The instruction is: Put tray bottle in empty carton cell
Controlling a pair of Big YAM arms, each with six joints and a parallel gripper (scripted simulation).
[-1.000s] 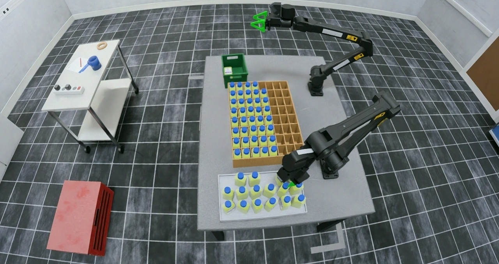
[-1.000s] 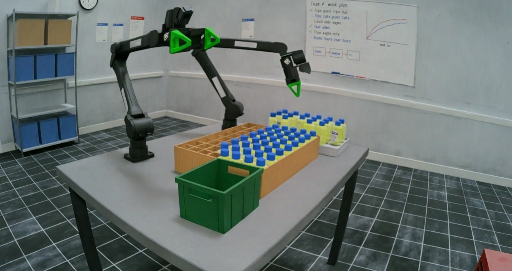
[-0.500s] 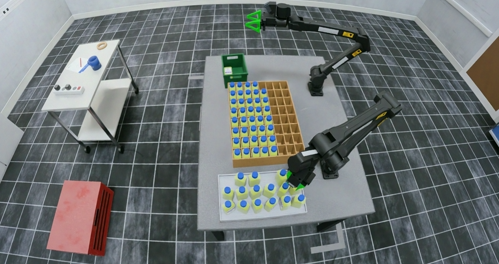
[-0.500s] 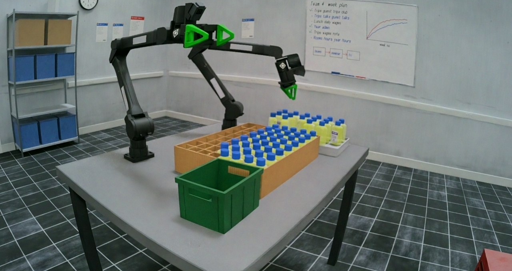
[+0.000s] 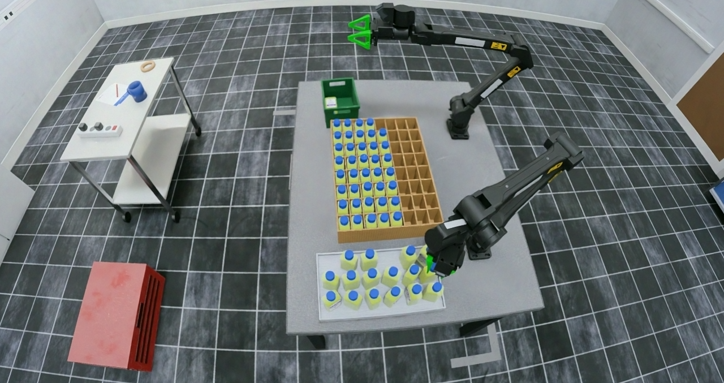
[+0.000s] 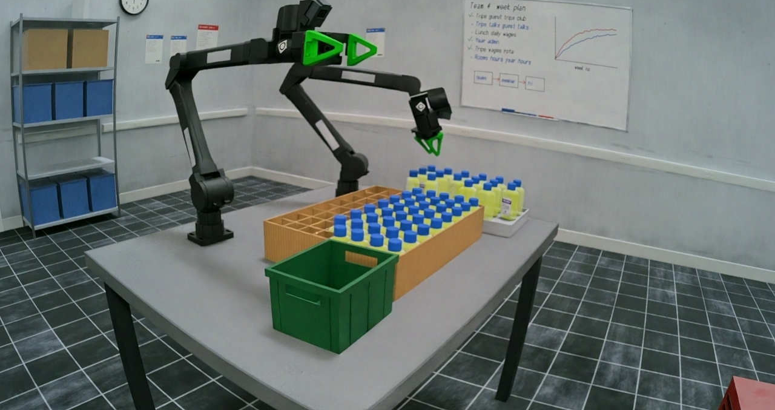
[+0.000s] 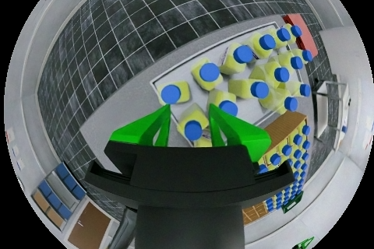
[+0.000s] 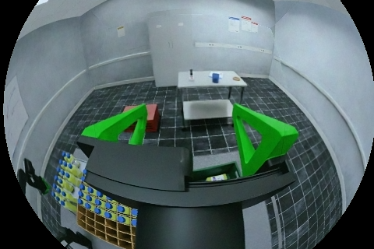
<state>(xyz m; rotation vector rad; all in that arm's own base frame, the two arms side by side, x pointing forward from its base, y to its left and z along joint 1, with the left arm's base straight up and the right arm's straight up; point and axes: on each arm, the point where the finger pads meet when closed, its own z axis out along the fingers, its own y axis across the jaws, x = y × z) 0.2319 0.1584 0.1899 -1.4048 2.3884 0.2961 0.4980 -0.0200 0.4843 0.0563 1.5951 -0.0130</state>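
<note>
The carton (image 5: pixel 387 235) (image 6: pixel 439 255) (image 7: pixel 286 124) holds rows of blue-capped yellow bottles. Most rows have five; the row by the green bin has four, and its fifth cell (image 5: pixel 381 124) is empty. The white tray (image 5: pixel 382 314) (image 6: pixel 506 229) (image 7: pixel 176 75) holds several upright bottles. My left gripper (image 5: pixel 441 270) (image 6: pixel 433 148) (image 7: pixel 189 108) points down above the tray's end near its arm, part open with nothing between its fingers. A bottle (image 7: pixel 194 117) stands below the fingertips. My right gripper (image 5: pixel 349 31) (image 6: pixel 358 48) (image 8: pixel 189 108) is wide open and empty, high above the table's far end.
A green bin (image 5: pixel 345 93) (image 6: pixel 309 310) (image 8: pixel 231 170) stands against the carton's far end with a bottle (image 5: pixel 330 102) (image 8: pixel 216 178) lying inside. Both arm bases stand on the table side beside the carton's empty columns. The white cart (image 5: pixel 108 112) is away from the table.
</note>
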